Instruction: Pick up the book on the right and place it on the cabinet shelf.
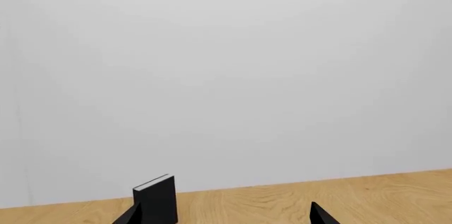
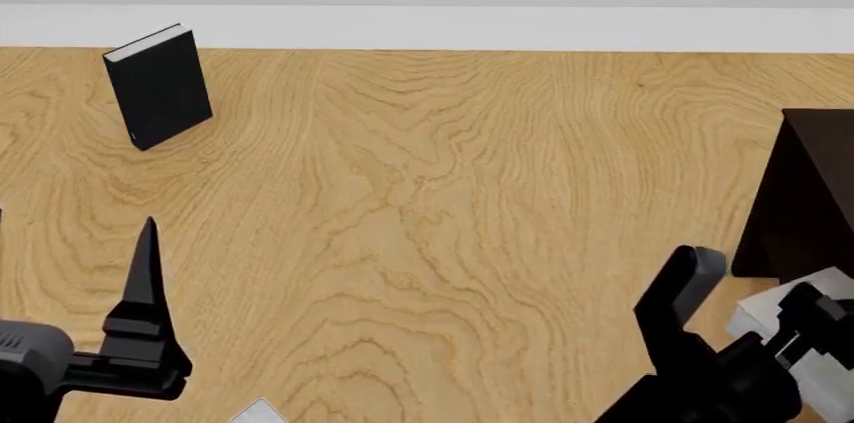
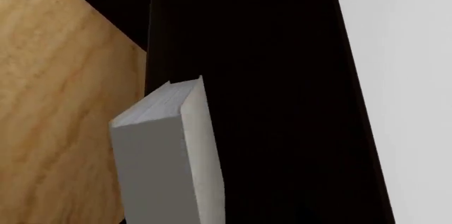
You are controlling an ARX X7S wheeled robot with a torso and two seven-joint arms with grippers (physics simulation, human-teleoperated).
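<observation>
One wooden tabletop (image 2: pixel 441 213), pale grey wall (image 1: pixel 226 65), black book (image 2: pixel 159 86) upright, dark cabinet (image 2: pixel 807 193)

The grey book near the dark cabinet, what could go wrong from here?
1. In the right wrist view the grey book sits close against the dark cabinet; its corner could catch the cabinet's edge instead of clearing onto a shelf.
2. The grip itself is hidden there, so the book may slip or tilt unnoticed.
3. In the head view the right tool is crowded beside the cabinet, so the arm might bump it.
</observation>
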